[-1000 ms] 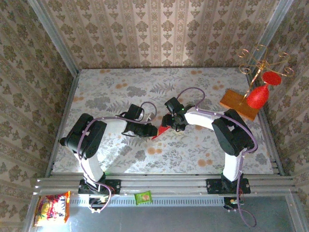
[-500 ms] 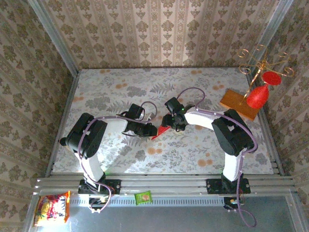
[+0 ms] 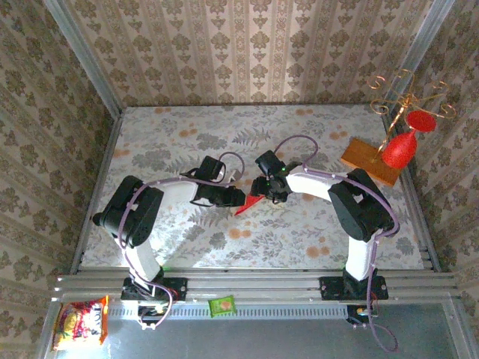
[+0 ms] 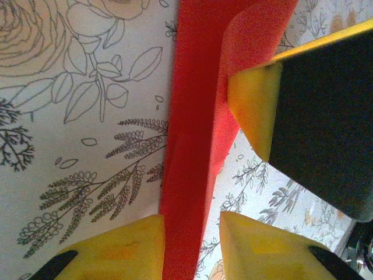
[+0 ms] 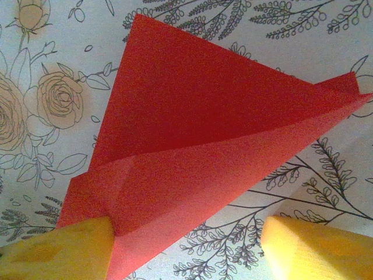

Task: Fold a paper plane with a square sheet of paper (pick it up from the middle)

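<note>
1. I am finding no writing I can read: the print on the red and yellow snack packet (image 3: 78, 323) and the small green packet (image 3: 221, 305) is too small.
2. The creased bright red paper sheet (image 3: 247, 204) is lying mid-table on the floral tabletop (image 3: 299, 232), between my two claws.
3. My left claw (image 4: 192, 233) is straddling the paper. One yellow fingertip (image 4: 140, 242) is touching it, but I cannot tell whether I am gripping.
4. My right claw (image 5: 186, 245) is spread wide and released, with one fingertip (image 5: 64, 251) touching the sheet's corner.
5. The right wrist view is showing triangular flaps and the left wrist view a narrow strip. The top view is adding the orange-brown wooden board (image 3: 370, 161) and the red goblet-shaped ornament (image 3: 399, 149).
</note>
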Controlling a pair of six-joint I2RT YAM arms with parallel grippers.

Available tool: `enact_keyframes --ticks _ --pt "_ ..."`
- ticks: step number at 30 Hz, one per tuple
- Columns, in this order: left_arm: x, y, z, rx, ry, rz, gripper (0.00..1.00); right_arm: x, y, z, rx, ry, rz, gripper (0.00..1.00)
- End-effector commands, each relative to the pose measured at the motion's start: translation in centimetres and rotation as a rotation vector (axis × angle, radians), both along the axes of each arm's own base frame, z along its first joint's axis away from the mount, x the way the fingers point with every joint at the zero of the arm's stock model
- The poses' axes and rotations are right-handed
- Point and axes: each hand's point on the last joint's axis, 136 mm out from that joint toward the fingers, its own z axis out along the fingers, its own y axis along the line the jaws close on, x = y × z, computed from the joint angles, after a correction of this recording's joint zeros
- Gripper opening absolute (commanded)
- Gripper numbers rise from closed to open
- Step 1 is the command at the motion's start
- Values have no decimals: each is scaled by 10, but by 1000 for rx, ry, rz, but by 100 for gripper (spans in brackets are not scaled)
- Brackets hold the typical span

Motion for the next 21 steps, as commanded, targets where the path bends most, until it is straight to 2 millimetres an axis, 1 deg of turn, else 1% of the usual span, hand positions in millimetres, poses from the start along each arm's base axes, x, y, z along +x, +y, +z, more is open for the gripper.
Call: enact_keyframes --ticks 1,4,8,15,21 --pt "-2 1 -8 39 13 -15 29 -17 -10 -43 -47 108 -6 71" --pt "-4 3 -13 53 28 -18 25 -18 -10 -44 -48 110 -7 71" --pt "-8 4 -20 66 49 -20 22 -18 -9 -44 -45 114 -5 71" --pt "-14 11 -30 114 59 -30 21 -17 -9 -44 -45 115 -7 71" --pt "-16 11 -35 138 59 -35 19 -18 -10 -45 -52 120 -8 69"
